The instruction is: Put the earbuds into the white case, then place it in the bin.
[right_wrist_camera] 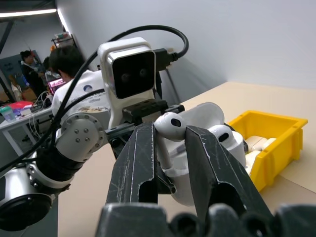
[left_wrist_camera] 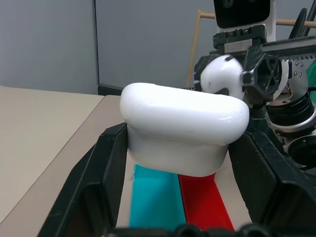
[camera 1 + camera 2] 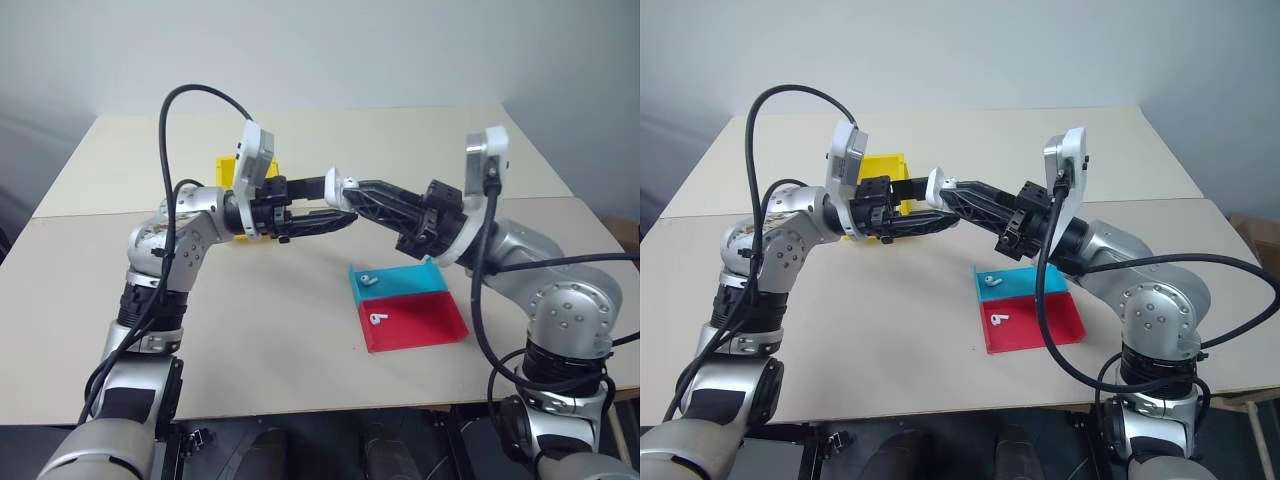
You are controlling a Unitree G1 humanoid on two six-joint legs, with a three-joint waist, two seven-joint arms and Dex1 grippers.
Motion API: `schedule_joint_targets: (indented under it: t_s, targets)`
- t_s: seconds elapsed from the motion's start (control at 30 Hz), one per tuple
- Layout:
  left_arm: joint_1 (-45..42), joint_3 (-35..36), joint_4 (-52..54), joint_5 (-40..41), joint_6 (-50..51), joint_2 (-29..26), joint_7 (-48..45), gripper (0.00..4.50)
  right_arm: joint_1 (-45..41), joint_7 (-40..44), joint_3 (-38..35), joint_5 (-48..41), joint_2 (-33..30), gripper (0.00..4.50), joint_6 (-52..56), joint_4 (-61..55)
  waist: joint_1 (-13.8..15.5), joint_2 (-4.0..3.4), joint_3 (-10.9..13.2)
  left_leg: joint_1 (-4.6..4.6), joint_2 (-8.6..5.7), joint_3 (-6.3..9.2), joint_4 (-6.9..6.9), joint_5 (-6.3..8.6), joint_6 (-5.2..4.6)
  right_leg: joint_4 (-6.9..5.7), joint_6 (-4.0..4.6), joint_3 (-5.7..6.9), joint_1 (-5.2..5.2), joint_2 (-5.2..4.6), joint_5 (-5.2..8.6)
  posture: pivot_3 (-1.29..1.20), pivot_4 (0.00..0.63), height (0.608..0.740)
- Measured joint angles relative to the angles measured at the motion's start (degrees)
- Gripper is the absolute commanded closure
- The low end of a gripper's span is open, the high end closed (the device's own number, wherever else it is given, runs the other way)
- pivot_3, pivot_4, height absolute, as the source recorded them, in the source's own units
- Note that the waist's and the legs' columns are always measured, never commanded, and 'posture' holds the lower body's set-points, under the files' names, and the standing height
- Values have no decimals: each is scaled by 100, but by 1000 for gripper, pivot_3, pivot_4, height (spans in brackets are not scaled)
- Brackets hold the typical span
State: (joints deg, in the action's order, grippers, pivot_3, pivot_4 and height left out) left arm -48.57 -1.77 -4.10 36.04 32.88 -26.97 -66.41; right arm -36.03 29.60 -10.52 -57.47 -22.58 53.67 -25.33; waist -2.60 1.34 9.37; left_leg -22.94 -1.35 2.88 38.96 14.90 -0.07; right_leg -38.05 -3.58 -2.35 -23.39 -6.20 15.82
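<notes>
From the head views, the white case [image 3: 333, 186] is seen clamped by the left gripper [image 3: 335, 203] above the table [image 3: 300, 330], between the bin [image 3: 883, 168] and the tray [image 3: 420, 318], where two earbuds [image 3: 377, 319] lie.

From the left wrist view, the back of the open case is seen facing the camera.

From the right wrist view, an earbud [image 1: 170, 124] is pinched in the right gripper [image 1: 172, 148] at the case; its stem should be aligned with the empty socket before release.

Open tabletop [image 3: 270, 330] before the robot, tray [image 3: 408, 305] to the right, bin [image 3: 883, 170] behind left arm

Silver, rounded arm joints are carrying looping black cables; white camera blocks are topping wrists; gripper fingers [image 1: 143, 168] are seemingly scuffed black.
</notes>
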Motion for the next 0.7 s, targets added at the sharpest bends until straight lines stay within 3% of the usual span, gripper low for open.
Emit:
schedule_joint_targets:
  t_s: [0.7]
  targets:
    - [185,29,658,119,401,68,213,1657,346,148,66,-25,-355,3849,-377,-241,8,0,0,1,1,0,1,1,-1,1,0,0,2,0,0,0,150,740]
